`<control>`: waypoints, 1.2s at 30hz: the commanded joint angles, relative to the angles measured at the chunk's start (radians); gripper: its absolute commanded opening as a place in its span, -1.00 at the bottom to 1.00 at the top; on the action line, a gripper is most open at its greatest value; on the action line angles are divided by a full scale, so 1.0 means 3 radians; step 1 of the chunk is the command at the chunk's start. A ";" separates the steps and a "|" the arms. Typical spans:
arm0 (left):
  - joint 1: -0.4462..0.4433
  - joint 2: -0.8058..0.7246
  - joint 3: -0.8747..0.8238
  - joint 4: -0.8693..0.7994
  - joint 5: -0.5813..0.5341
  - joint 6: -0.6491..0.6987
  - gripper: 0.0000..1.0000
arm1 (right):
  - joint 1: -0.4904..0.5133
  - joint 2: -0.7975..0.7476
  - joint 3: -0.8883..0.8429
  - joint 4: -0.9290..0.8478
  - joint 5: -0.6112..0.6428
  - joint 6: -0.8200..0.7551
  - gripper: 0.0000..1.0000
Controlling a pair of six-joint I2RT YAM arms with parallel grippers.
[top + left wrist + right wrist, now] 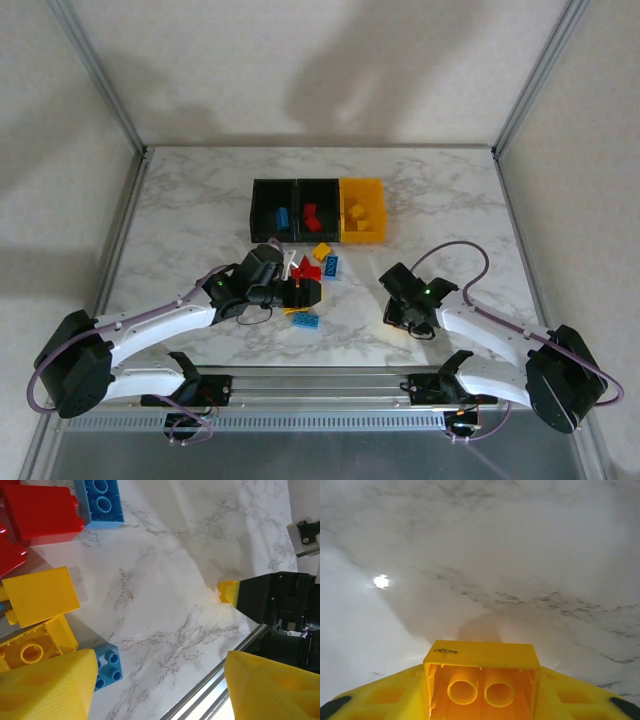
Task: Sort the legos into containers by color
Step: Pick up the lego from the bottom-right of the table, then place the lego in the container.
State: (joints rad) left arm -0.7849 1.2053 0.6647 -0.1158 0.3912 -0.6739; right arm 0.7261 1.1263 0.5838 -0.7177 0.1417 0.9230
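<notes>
Legos [308, 283] litter the white marble tabletop [190, 210] between pale walls [330, 60] — left gripper [160, 685] spread wide, empty — right gripper [481, 700] clamps a yellow brick [481, 660].

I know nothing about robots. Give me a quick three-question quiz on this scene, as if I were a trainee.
1. Multiple choice: the right claw holds a brick of which colour? A red, B yellow, C blue.
2. True or false: the left claw is shut on something.
3. Fill in: the bin with the blue brick in it is coloured ____.

Key: 1 B. 2 false; it is open over the table. 3 black.
</notes>
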 commanded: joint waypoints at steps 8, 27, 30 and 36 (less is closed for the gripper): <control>0.0136 -0.0013 0.0147 0.0069 -0.0519 -0.0295 0.37 | -0.0088 0.0469 0.1060 0.0040 0.0285 -0.0498 -0.13; 0.0417 -0.0101 0.0228 0.0008 -0.0742 -0.0486 0.36 | -0.0759 0.2301 0.2834 0.0593 0.0317 -0.1153 -0.12; 0.0433 -0.0101 0.0228 -0.0011 -0.0748 -0.0485 0.36 | -0.0803 0.2540 0.3050 0.0560 0.0351 -0.1169 -0.11; 0.0464 -0.0106 0.0212 -0.0023 -0.0745 -0.0477 0.36 | -0.0853 0.2908 0.3365 0.0497 0.0409 -0.1174 -0.08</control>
State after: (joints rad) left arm -0.6575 1.1915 0.7082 -0.1089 0.1852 -0.8093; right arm 0.4774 1.9629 1.5417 -0.5434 0.2363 0.5865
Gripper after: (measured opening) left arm 0.682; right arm 0.462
